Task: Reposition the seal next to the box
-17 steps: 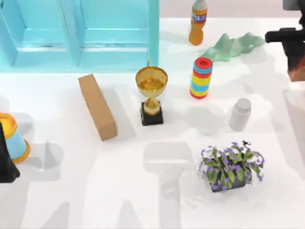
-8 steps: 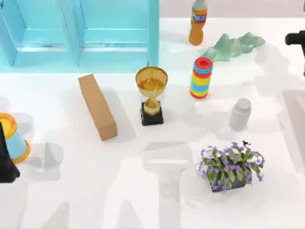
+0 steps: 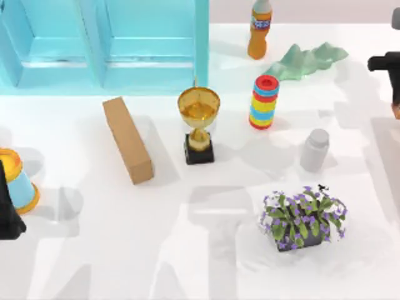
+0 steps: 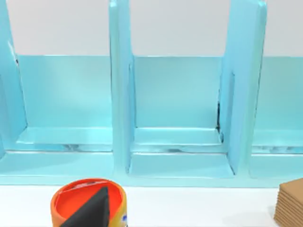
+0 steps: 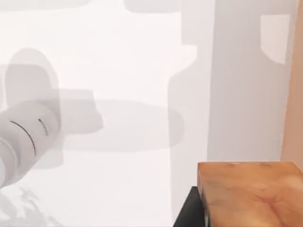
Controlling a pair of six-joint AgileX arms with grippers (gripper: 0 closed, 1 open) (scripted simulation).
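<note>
Swinging back into the top view's right edge, my right gripper [image 3: 395, 94] carries the reddish-brown mottled seal block [image 5: 251, 194], clamped, toward the long tan cardboard box [image 3: 127, 139].

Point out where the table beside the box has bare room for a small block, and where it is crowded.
Bare table lies left of the box, toward the cup, and in front of it. Its right side is tighter, with the trophy close by.
</note>
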